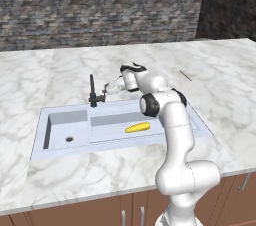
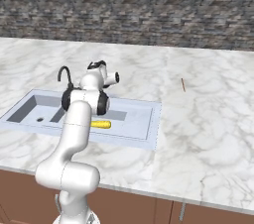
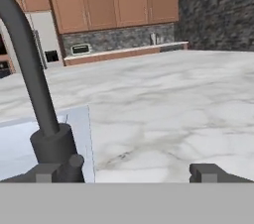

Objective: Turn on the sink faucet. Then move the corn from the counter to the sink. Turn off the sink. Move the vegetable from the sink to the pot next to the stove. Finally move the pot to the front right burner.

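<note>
The black sink faucet (image 1: 92, 91) stands at the back rim of the pale sink (image 1: 50, 150), between its two basins. The yellow corn (image 1: 137, 128) lies in the wide basin (image 2: 134, 119), also seen as the corn (image 2: 100, 124) just right of my forearm. My gripper (image 1: 107, 89) hovers level with the faucet, just to its right, pointing at it. In the hand view the gripper (image 3: 126, 173) is open and holds nothing. Its left fingertip (image 3: 47, 172) sits right at the faucet base (image 3: 52, 143), beside the small lever (image 3: 75, 161). I see no water stream.
White marble counter (image 1: 210, 85) surrounds the sink, with a thin brown streak (image 1: 185, 75) to the right. A brick wall (image 1: 100, 5) backs it. Wooden cabinet fronts (image 1: 100, 215) run below the front edge. My own arm (image 1: 172, 135) rises over the sink's right end.
</note>
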Tool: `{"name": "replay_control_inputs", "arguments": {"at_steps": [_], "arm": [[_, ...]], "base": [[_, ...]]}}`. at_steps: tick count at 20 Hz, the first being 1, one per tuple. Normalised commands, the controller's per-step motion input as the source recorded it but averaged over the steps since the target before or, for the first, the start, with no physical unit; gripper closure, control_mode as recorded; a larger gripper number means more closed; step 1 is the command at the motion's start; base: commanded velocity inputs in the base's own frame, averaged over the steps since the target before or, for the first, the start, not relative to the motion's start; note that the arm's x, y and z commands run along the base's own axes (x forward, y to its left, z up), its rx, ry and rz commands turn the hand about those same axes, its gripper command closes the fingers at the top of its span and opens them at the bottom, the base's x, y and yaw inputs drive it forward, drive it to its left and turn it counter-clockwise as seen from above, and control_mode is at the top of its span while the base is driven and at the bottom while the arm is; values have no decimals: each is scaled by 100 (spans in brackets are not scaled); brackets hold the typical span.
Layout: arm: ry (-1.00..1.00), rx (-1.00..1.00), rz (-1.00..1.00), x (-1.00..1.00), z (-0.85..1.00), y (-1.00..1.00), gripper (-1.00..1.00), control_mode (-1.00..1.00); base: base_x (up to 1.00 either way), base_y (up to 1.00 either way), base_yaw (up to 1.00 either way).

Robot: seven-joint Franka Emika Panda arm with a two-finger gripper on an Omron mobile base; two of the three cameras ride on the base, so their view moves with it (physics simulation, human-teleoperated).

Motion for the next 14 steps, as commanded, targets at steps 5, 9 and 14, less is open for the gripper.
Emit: {"name": "replay_control_inputs", "arguments": {"at_steps": [5, 9, 14], "arm": [[0, 10, -1, -7, 0, -80, -100, -100], [0, 6, -5, -37, 21, -49, -100, -100], [0, 0, -15, -36, 70, -13, -100, -100]], "base": [[0, 0, 0], [0, 0, 0], [0, 0, 0]]}}
